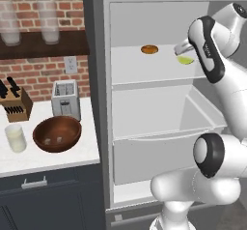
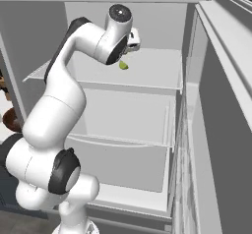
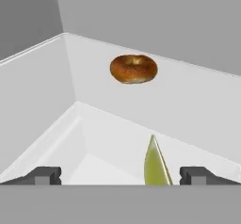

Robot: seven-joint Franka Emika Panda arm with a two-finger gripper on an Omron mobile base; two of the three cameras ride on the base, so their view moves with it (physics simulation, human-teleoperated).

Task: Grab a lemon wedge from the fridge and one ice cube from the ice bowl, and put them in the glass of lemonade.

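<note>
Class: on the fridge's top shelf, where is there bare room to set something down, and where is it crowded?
Bare: the shelf's front-left stretch, ahead of the bagel. Crowded: the right side, where the end effector hangs over the lemon wedge.

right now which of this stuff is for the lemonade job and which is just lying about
For the job: lemon wedge, fridge, ice bowl, glass of lemonade, gripper.

Lying about: bagel, toaster, knife block, frosted glasses.
</note>
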